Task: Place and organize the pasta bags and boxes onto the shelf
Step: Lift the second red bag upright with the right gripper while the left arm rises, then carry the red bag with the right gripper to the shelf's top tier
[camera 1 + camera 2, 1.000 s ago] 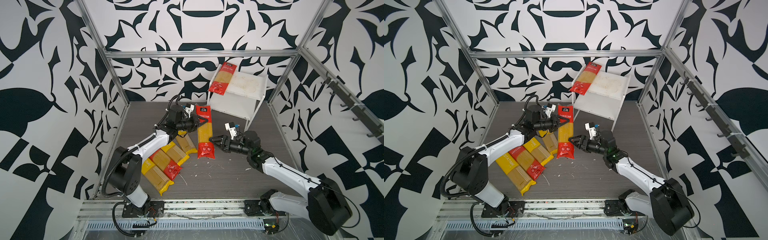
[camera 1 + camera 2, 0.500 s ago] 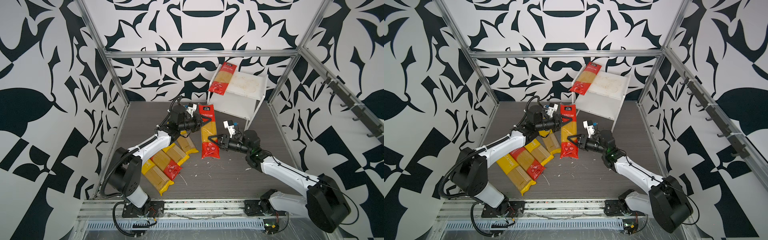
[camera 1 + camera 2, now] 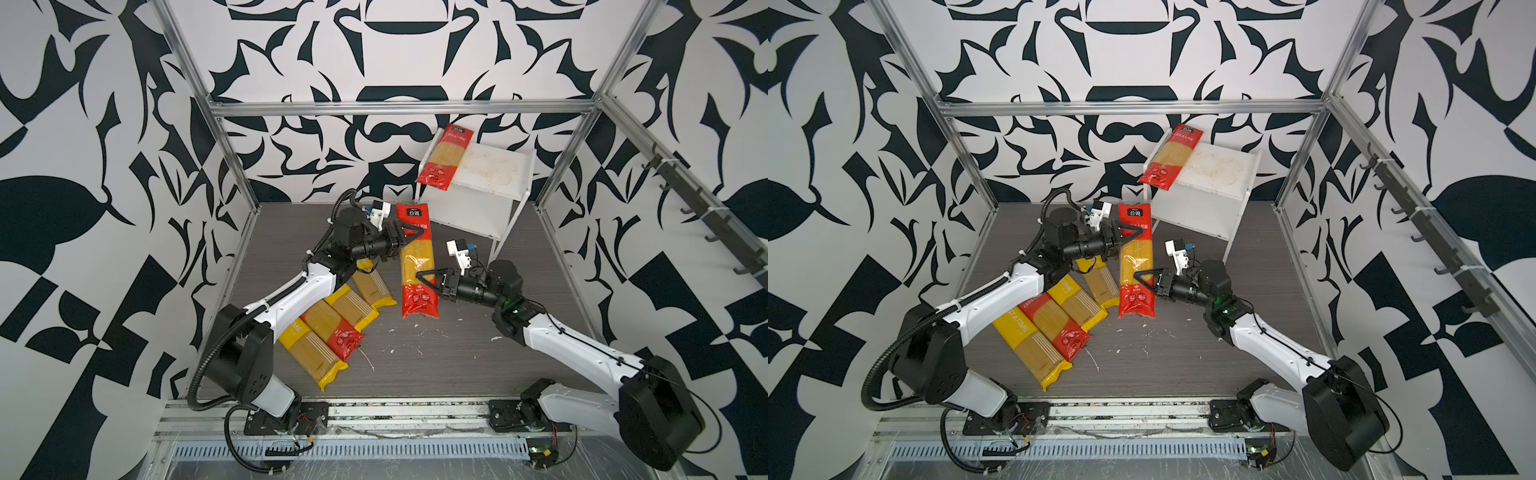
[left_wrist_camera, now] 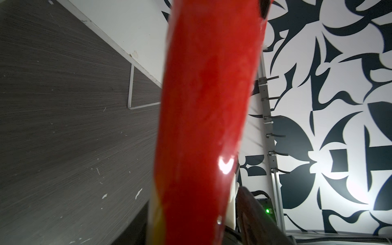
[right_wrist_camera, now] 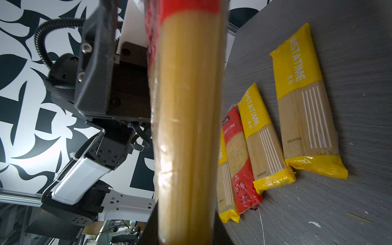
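We log: grey wood-grain tabletop (image 3: 457, 365), white-flecked; black-and-white patterned walls (image 3: 104, 124); shelf (image 3: 490, 166) at one o'clock. Right gripper (image 3: 420, 276) clamps red-ended packet (image 3: 417, 257); left gripper (image 3: 422, 234) spread we cannot tell.

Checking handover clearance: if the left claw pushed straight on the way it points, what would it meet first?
The red-ended packet, which lies between the left claw's jaws. Beyond it, probably the shelf, though depth is unclear.

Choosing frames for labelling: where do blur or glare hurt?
Left wrist view: the raised red-ended packet fills the middle, soft, with a small glare spot. Right wrist view: it is blurred close up, the yellow-ended packets behind sharp. Both top views: sharp, evenly lit.
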You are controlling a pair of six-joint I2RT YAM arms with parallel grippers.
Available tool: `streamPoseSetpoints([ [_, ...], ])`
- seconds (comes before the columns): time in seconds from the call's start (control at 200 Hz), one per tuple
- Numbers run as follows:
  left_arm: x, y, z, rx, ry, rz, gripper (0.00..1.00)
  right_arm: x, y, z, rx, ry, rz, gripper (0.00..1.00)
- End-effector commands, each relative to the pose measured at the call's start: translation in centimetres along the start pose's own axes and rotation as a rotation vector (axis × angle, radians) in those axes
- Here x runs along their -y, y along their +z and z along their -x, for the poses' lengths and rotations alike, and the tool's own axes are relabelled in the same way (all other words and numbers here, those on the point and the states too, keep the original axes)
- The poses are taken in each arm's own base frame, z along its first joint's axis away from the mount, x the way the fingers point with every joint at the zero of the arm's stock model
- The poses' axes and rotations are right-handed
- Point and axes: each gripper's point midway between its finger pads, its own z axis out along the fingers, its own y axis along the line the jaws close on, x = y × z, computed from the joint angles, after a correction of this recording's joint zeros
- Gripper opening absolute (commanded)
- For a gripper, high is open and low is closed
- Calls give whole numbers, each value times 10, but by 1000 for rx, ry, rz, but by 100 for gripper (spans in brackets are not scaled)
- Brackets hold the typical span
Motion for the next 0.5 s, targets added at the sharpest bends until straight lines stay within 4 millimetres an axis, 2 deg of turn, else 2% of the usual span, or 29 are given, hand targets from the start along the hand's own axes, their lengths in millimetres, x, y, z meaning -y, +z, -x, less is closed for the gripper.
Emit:
streamPoseSetpoints([
  [0.0,49,-28,8,41,90,-118,63,-61,-9,29,90,-135,113,8],
  [0.105,54,-42,11,65,105,-119,68,-80,-13,36,104,-159,127,6],
  [0.185,54,-55,14,89,111,-112,70,-92,-16,42,109,-173,112,4],
  [0.355,54,-78,22,138,119,-101,71,-128,-25,53,117,-232,127,3],
  [0.465,43,-85,27,156,108,-73,71,-147,-31,68,137,-255,105,3],
  [0.475,52,-91,25,164,125,-87,71,-149,-31,69,138,-258,106,3],
  [0.495,53,-93,25,170,128,-88,71,-154,-32,72,142,-266,111,3],
])
